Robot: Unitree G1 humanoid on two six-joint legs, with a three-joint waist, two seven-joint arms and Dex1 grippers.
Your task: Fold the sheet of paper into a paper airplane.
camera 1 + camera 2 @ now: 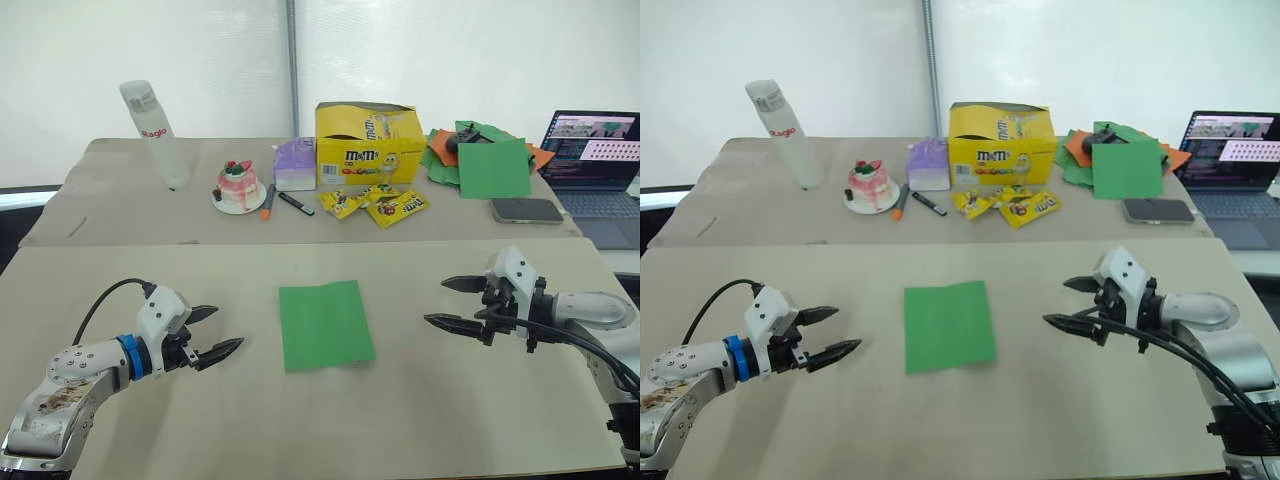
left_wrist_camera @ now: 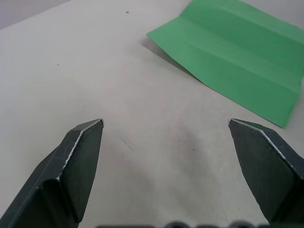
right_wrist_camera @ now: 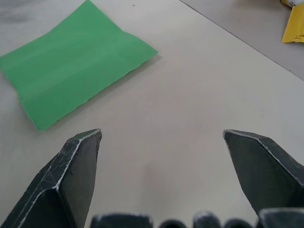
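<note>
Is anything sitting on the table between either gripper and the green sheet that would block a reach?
Nothing visible does. The sheet of paper lies flat on bare table, with the left gripper and right gripper open on either side of it. The clutter sits on the far table.

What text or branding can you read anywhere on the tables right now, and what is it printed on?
"Ragio": red lettering on the clear bottle at the back left.
"m&m's": logo on the yellow box.
Yellow candy packets in front of the box: print too small to read.
Laptop screen: text too small to read.
The sheet of paper is blank.
</note>
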